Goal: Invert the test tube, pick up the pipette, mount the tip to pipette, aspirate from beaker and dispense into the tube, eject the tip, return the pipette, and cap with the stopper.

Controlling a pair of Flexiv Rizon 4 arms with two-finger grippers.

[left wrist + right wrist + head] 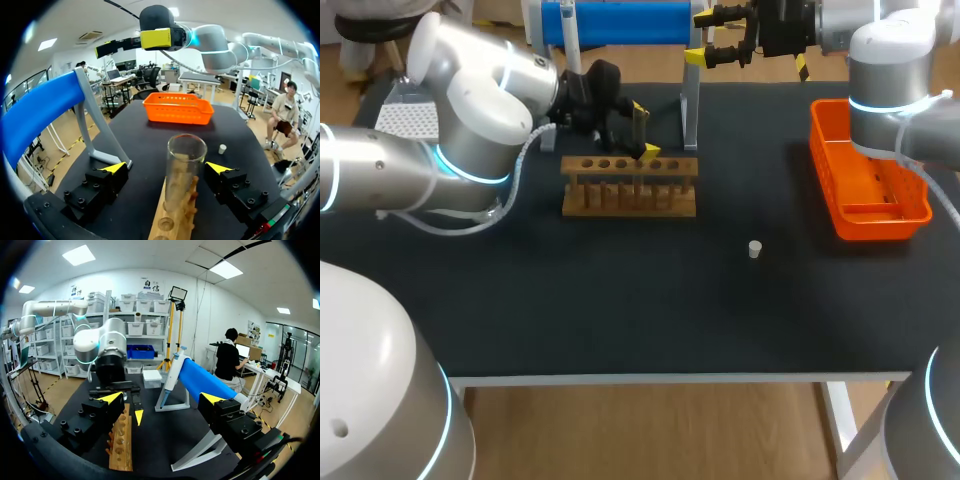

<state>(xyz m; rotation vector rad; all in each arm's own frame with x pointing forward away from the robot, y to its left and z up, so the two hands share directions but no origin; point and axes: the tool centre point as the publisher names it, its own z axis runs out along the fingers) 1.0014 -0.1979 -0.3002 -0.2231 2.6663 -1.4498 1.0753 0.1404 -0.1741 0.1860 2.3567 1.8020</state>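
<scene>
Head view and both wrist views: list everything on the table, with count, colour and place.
Table: one, black, under everything.
Test tube rack: one, wooden, left of centre.
Test tube: one, clear, upright in the rack, mouth up.
Stopper: one, white, on the bare table right of the rack.
Basket: one, orange, at the right edge.
Pipette: one, white with a light-blue top, hanging on the stand at the far edge.
Stand: one, white, behind the rack.
Left gripper: one, black with yellow tips, open, its fingers on either side of the test tube and apart from it.
Right gripper: one, black with yellow tips, open and empty, by the stand's right end.
</scene>
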